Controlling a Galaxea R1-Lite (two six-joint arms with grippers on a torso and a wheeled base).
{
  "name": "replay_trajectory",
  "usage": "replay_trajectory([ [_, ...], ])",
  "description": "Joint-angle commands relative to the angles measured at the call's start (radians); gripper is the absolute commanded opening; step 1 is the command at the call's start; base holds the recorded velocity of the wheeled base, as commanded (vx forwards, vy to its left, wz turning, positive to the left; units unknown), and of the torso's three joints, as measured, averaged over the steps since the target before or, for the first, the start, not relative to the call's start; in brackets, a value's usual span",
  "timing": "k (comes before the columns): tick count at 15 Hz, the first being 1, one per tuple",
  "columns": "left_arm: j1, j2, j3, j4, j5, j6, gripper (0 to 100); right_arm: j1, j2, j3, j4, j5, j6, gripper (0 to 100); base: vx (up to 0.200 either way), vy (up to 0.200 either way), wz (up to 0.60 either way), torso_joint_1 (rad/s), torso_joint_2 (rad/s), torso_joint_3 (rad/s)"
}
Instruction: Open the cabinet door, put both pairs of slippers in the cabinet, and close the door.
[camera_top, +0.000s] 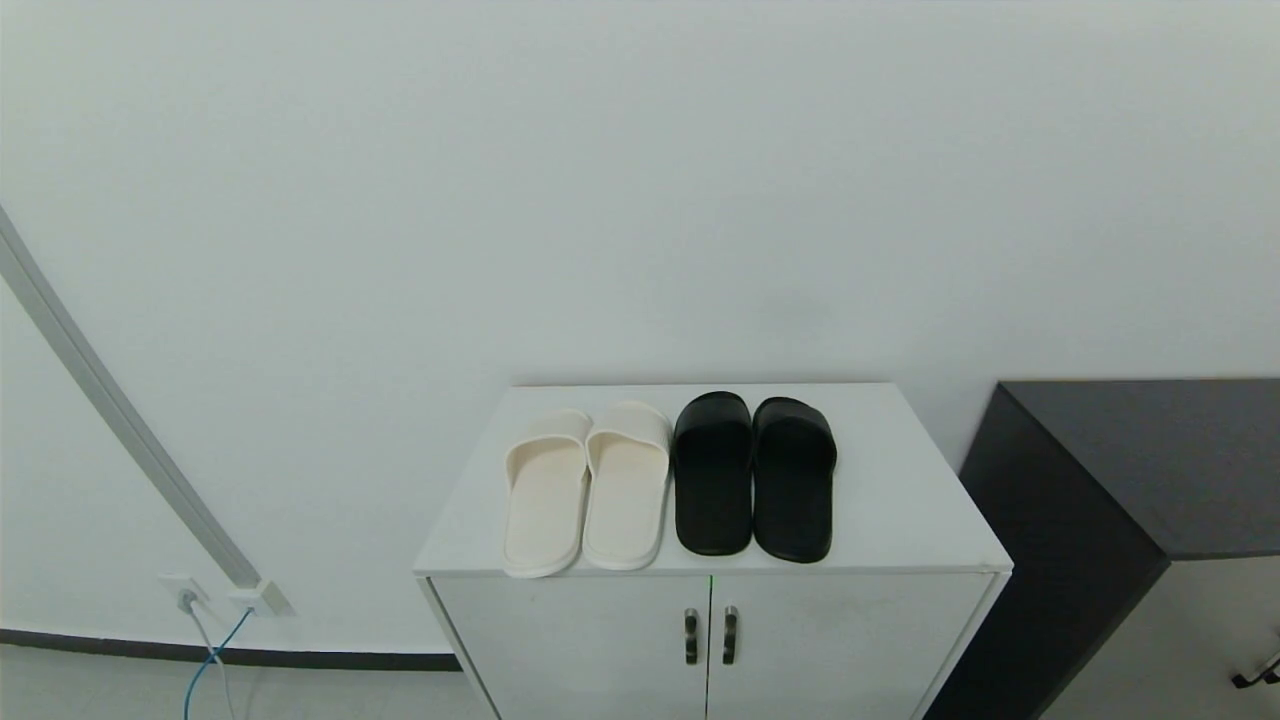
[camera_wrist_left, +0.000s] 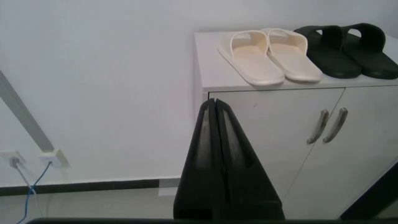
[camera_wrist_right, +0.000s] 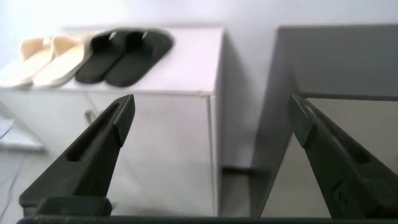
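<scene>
A white two-door cabinet (camera_top: 830, 640) stands against the wall, both doors closed, with two metal handles (camera_top: 710, 635) at the middle seam. On its top lie a cream pair of slippers (camera_top: 588, 487) on the left and a black pair of slippers (camera_top: 754, 474) on the right, toes toward the wall. My left gripper (camera_wrist_left: 216, 107) is shut, fingers pressed together, in front of the cabinet's left corner (camera_wrist_left: 208, 93), apart from it. My right gripper (camera_wrist_right: 211, 115) is open wide, held off the cabinet's right side (camera_wrist_right: 233, 124), nothing between its fingers.
A dark grey cabinet (camera_top: 1120, 500) stands close to the right of the white one. On the left wall are a slanted cable duct (camera_top: 110, 410), a socket (camera_top: 185, 592) and a blue cable (camera_top: 215, 655) hanging to the floor.
</scene>
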Motion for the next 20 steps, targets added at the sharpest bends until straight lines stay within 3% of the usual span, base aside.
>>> replay_trajectory([
  [1,0.001,0.001,0.000,0.000,0.000,-0.001,0,0.071,0.415,-0.003,-0.200,0.045,0.017,100,0.000,0.000,0.00,0.000,0.00,0.000],
  [3,0.001,0.001,0.000,0.000,0.000,-0.001,0,0.208,0.588,-0.046,-0.338,0.004,0.080,100,0.000,0.000,0.00,0.000,0.00,0.000],
  [4,0.001,0.001,0.000,0.000,0.000,-0.001,0,0.290,0.663,-0.078,-0.369,-0.068,0.094,100,0.000,0.000,0.00,0.000,0.00,0.000],
  [8,0.001,0.001,0.000,0.000,0.000,-0.001,0,0.663,0.886,-0.250,-0.390,-0.314,0.221,100,0.000,0.000,0.00,0.000,0.00,0.000],
  [9,0.001,0.001,0.000,0.000,0.000,-0.001,0,0.718,0.945,-0.296,-0.399,-0.346,0.244,100,0.000,0.000,0.00,0.000,0.00,0.000],
  [14,0.001,0.001,0.000,0.000,0.000,-0.001,0,0.823,1.272,-0.522,-0.452,-0.492,0.306,100,0.000,0.000,0.00,0.000,0.00,0.000],
  [18,0.001,0.001,0.000,0.000,0.000,-0.001,0,0.829,1.455,-0.660,-0.482,-0.581,0.321,100,0.000,0.000,0.00,0.000,0.00,0.000],
  [20,0.001,0.001,0.000,0.000,0.000,-0.001,0,0.829,1.587,-0.776,-0.482,-0.691,0.319,100,0.000,0.000,0.00,0.000,0.00,0.000],
])
